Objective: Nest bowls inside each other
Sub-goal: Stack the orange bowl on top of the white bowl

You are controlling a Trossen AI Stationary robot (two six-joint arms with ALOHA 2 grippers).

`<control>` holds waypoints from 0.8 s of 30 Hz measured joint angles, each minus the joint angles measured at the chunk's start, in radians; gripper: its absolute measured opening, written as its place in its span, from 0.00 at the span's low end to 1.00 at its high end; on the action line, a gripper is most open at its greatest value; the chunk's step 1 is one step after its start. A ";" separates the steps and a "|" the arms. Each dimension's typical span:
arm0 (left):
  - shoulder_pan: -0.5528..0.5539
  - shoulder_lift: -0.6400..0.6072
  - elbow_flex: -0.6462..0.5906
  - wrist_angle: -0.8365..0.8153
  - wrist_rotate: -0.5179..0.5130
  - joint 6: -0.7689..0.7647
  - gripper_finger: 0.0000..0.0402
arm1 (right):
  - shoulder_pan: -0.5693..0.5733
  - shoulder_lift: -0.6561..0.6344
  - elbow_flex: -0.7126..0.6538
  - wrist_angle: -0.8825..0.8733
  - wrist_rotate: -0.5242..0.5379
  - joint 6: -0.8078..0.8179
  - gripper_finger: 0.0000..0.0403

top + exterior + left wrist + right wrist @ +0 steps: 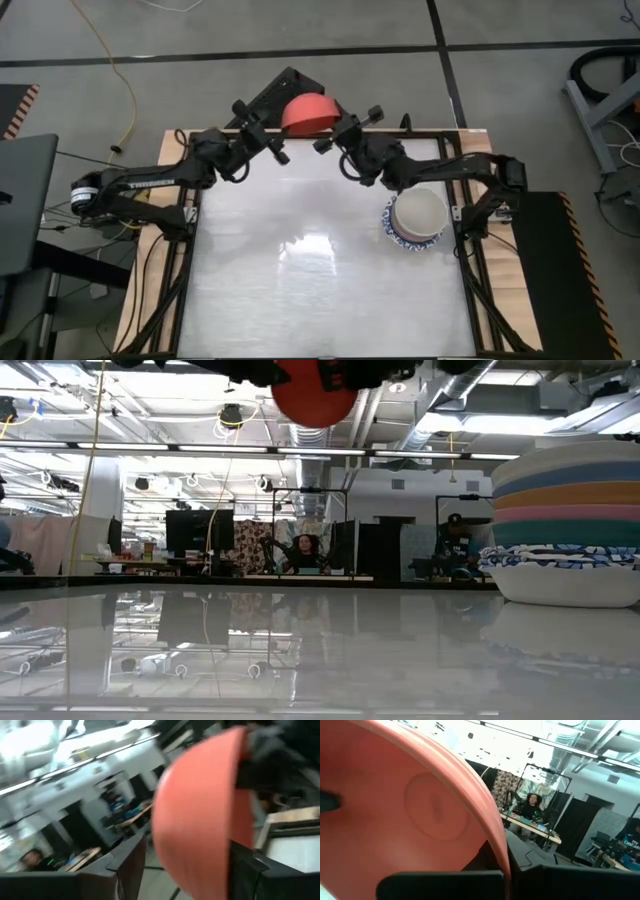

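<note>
The right gripper (335, 135) has its fingers (440, 882) clenched on the rim of one red bowl (309, 112), and this bowl hangs in the air above the far edge of the tabletop (320, 270), at about 12 o'clock in the high view. The left gripper (262, 135) is just beside the same bowl on the other side; its fingers (131, 870) stand released, spread apart, with the bowl between them. The red bowl is tipped over, not upright: its opening faces down and toward the near edge of the tabletop, and its rounded bottom up and away from it.

There is one stack of nested bowls (416, 217) on the tabletop at about 3 o'clock, upright, opening upward. In the low view I count cream, blue, orange, pink and green bands, and below them blue-patterned white rims whose number I cannot tell. In the room behind, two persons (303, 551) sit at desks.
</note>
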 joint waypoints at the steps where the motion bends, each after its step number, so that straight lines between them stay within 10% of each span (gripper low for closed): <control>1: -0.002 -0.013 0.000 -0.027 0.031 0.001 0.51 | -0.001 -0.020 0.000 -0.032 0.002 0.018 0.02; 14: -0.026 -0.050 0.000 -0.178 0.115 -0.115 0.51 | -0.152 -0.157 0.241 -0.855 -0.035 0.410 0.01; 24: -0.057 -0.049 -0.001 -0.424 0.124 -0.180 0.51 | -0.517 -0.157 0.655 -1.732 -0.593 0.800 0.01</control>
